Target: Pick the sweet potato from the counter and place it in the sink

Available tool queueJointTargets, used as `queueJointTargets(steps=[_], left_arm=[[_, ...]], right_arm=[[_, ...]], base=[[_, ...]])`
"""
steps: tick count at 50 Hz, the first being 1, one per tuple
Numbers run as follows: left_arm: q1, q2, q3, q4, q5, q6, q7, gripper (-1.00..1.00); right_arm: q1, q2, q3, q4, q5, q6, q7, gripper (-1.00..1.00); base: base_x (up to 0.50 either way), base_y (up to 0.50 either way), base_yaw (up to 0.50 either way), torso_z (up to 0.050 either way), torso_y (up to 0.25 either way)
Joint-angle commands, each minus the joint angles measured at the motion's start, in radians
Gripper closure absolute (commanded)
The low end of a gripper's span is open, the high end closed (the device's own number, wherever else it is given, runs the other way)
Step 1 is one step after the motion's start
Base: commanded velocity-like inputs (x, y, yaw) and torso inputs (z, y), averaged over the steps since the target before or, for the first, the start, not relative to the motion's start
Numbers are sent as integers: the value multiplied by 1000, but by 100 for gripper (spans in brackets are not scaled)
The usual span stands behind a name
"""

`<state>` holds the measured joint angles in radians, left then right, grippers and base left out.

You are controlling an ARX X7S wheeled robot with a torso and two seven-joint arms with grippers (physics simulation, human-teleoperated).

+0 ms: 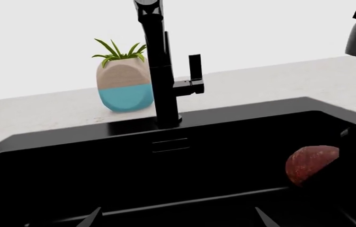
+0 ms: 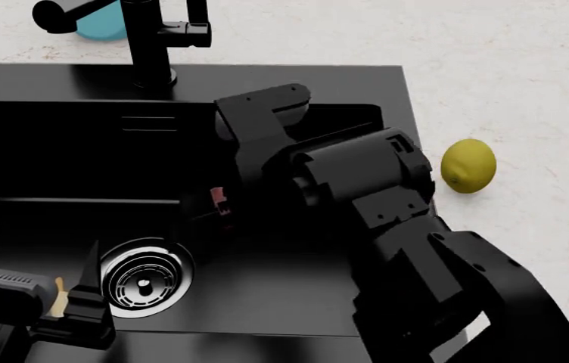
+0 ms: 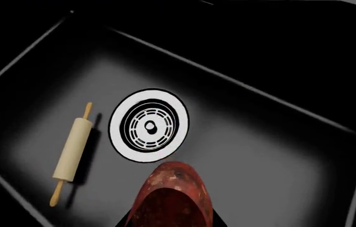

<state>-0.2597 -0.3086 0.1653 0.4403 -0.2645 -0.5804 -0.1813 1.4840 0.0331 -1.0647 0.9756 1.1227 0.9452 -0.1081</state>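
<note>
A: Any text, label, brand or number to read here?

B: None. The faucet [image 1: 162, 66] is plain black, and so is the sink [image 2: 365, 83] rim.

A: The planter?

B: The planter [image 1: 124, 87] has only a tan band over a blue one, no lettering. The rolling pin [image 3: 72, 150] is bare wood.

A: The drain?

B: The drain [image 3: 148, 126] shows slots and a centre knob, no stamp that I can read. The lemon [image 2: 467, 165] has no sticker, and the counter [image 2: 527, 68] bears only veins and specks.
</note>
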Motion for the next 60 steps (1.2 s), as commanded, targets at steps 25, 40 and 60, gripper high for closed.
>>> queueJointTargets(steps=[25, 40, 60], left_arm=[[15, -16, 8, 17, -16, -1, -5, -100], [14, -20, 12, 23, -20, -3, -9, -100], [4, -25, 13, 32, -34, -14, -13, -100]], right_arm=[[-36, -33, -471, 112, 257, -121, 21, -100], [-11, -33, -469, 117, 281, -146, 12, -100], [60, 225, -313, -324, 408, -312, 308, -100]], base=[[0, 0, 0, 0, 0], [0, 0, 0, 0, 0], [0, 0, 0, 0, 0]])
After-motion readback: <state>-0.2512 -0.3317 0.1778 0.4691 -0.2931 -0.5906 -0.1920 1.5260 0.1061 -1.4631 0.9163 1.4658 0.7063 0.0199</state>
